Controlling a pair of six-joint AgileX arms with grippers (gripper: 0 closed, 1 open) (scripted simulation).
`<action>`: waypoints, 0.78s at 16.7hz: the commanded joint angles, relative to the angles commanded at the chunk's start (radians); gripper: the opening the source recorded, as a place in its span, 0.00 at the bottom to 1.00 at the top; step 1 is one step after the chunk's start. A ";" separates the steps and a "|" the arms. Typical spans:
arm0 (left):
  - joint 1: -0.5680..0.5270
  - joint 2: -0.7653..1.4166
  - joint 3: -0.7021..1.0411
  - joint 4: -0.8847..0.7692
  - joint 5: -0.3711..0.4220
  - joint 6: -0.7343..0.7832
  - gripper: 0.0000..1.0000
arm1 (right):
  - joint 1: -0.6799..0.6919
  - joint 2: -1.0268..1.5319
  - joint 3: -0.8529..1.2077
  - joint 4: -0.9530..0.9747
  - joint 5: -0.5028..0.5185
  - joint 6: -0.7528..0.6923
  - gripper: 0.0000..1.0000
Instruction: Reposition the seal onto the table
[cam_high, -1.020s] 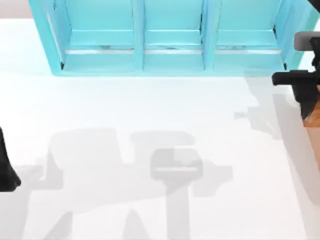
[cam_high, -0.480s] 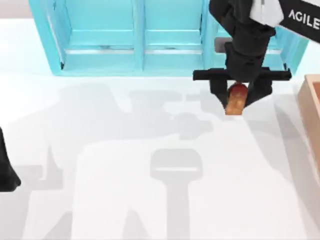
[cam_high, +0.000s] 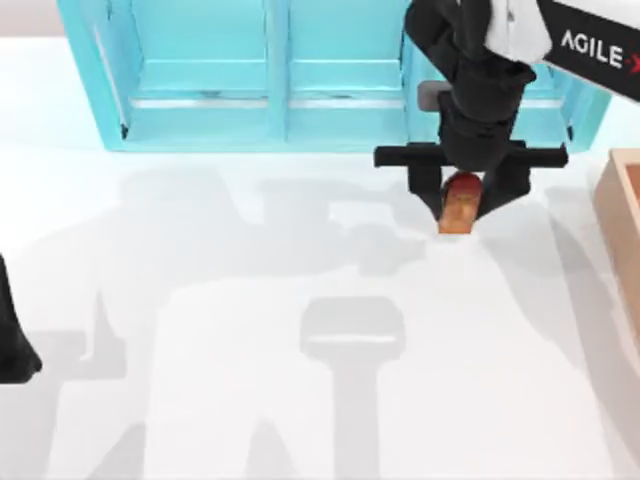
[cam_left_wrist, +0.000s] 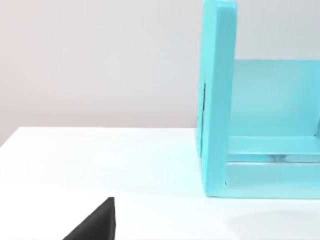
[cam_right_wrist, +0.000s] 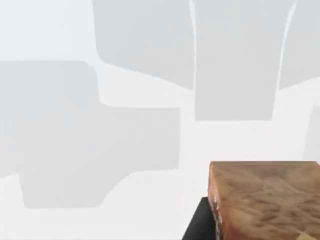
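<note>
Seal in the claw, table just beneath

Right gripper sits in the upper right of the top view, its two dark fingers narrowed onto the seal and holding it between them. Dark red cap of the seal faces up toward the camera, with the orange-brown body showing below it. In the right wrist view the seal's mottled brown body fills the lower right corner, with the white table and its grey shadows spread beyond.

Outward from the claw, the turquoise shelf unit runs across the top of the frame, just behind the arm, and the tan wooden box stands at the right edge. Left gripper is parked at the left edge, low in the frame.

By my judgement the step in hand is carrying the seal over bare table, in front of the shelf. Whether the seal already touches the surface cannot be told. Next move calls for lowering until it rests on its base, then widening the fingers and lifting straight away so it stays upright.

White lettering "AGILE" reads on the right arm's dark casing at the upper right, cut off by the frame edge.
</note>
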 joint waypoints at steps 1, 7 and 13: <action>0.000 0.000 0.000 0.000 0.000 0.000 1.00 | 0.000 0.003 -0.011 0.013 0.000 0.000 0.00; 0.000 0.000 0.000 0.000 0.000 0.000 1.00 | 0.004 0.021 -0.074 0.098 0.002 0.001 0.00; 0.000 0.000 0.000 0.000 0.000 0.000 1.00 | 0.005 0.029 -0.096 0.127 0.002 0.001 0.00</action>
